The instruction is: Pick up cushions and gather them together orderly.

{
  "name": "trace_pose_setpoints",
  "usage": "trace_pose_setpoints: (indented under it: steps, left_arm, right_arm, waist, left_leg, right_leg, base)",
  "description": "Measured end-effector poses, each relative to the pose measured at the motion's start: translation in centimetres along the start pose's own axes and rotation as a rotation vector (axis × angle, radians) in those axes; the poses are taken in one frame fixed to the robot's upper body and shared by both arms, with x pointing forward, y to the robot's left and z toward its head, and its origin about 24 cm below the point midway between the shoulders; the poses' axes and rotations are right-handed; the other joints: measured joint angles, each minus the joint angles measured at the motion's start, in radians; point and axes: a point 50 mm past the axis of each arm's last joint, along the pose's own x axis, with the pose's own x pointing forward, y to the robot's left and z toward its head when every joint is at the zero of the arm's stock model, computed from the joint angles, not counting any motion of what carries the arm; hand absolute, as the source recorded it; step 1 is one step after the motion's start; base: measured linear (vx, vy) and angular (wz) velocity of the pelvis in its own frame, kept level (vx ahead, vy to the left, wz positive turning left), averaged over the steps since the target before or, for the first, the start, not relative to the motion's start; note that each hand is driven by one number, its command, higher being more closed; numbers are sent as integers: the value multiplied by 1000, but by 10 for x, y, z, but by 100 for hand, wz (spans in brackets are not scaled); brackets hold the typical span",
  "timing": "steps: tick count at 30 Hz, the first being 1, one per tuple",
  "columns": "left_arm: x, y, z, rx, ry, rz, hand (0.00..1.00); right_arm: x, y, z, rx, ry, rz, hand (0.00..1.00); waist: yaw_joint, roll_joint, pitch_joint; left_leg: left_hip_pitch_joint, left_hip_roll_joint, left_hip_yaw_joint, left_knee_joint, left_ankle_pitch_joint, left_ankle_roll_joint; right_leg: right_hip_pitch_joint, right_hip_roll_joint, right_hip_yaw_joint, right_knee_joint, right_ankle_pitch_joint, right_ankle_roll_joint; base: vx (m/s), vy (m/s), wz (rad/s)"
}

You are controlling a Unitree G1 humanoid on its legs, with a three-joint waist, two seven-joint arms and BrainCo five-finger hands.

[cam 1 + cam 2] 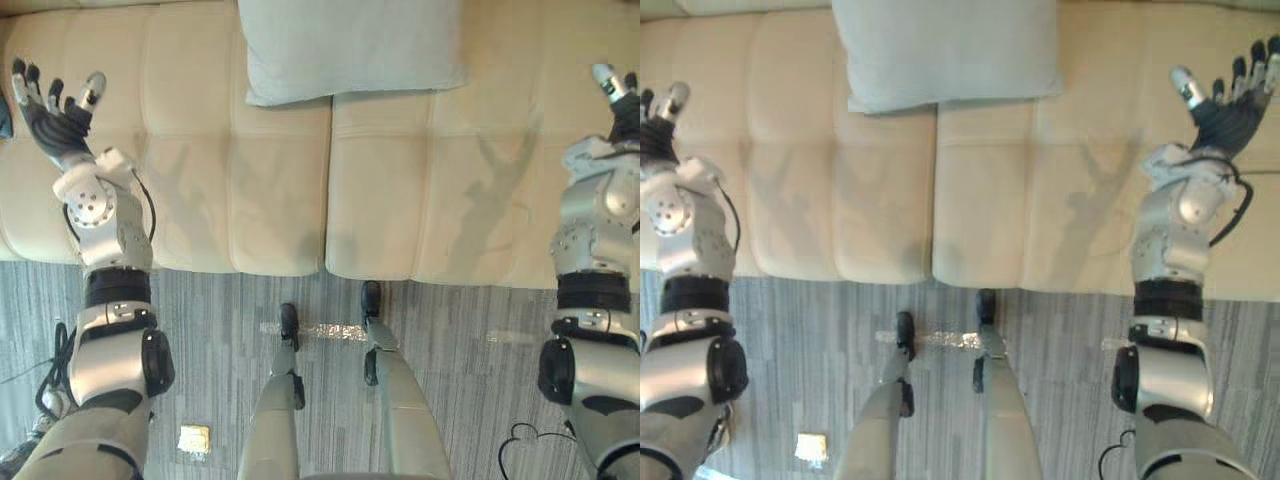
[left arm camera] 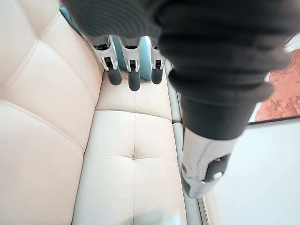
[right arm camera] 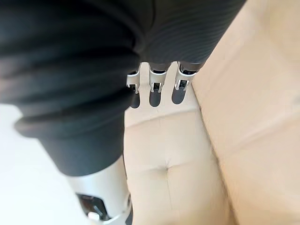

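Pale grey-blue cushion [image 1: 350, 45] lies at top centre of frame, on the back part of the cream sofa [image 1: 240, 180], over the seam between two seats. Left hand [image 1: 52, 122] upper left, raised over the sofa, fingers spread, holding nothing. Right hand [image 1: 1227, 112] upper right, likewise spread and empty. Teal cushion [image 2: 146, 63] shows past the left hand's fingertips, at the sofa's end.

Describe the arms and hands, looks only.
Left arm and right arm: silver-grey jointed shells, black bands at the forearm, rounded black caps lower down. Left hand and right hand: dark ribbed covers over back and wrist, silver fingers with dark tips.
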Motion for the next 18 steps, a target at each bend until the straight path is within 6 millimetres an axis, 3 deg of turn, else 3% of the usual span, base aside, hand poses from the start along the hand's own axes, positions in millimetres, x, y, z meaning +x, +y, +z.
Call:
trace_pose_setpoints:
  steps: [4,8,9,10,11,17,18]
  left_arm:
    - [-45,8,-37,53,106,-68,0]
    - [-136,3,-92,101,346,-227,0]
    - [-145,4,-97,110,373,-244,0]
    - [-180,7,-113,148,481,-311,0]
    - [-191,9,-117,168,509,-334,0]
    - [-301,57,-164,342,963,-347,0]
    - [-311,61,-166,350,1005,-336,0]
  right_arm:
    - [-46,-14,-34,-112,98,55,0]
    - [-130,-21,-83,-219,319,161,0]
    - [-138,-23,-87,-232,342,169,0]
    - [-170,-32,-102,-282,447,195,0]
    - [-180,-35,-106,-310,478,206,0]
    - [-289,-62,-149,-470,887,266,0]
    - [-297,-64,-152,-469,924,262,0]
  waist:
    - [-3,-6,-3]
    - [-6,-15,-9]
    - [-6,-16,-11]
    - [-6,-18,-14]
    - [-6,-20,-17]
    - [-5,-40,-114]
    - [-4,-41,-122]
  left_leg:
    - [68,10,2,2,-8,-8]
    - [185,21,3,23,-47,-2]
    - [197,21,4,24,-50,0]
    - [257,19,9,31,-68,4]
    - [275,17,15,32,-72,6]
    - [420,11,52,63,-137,27]
    - [431,11,54,63,-141,28]
  right_leg:
    - [76,10,-2,-22,4,-4]
    - [205,22,-3,-32,-3,-9]
    - [217,22,-3,-32,-5,-9]
    - [276,21,2,-34,-15,-6]
    - [292,20,4,-33,-20,-2]
    - [445,14,27,-50,-60,9]
    - [459,14,27,-58,-61,7]
  base:
    - [19,18,-9]
    - [77,11,-12]
    - [118,34,-14]
    - [113,44,-13]
    - [124,68,-20]
    - [50,66,-13]
    - [27,61,-14]
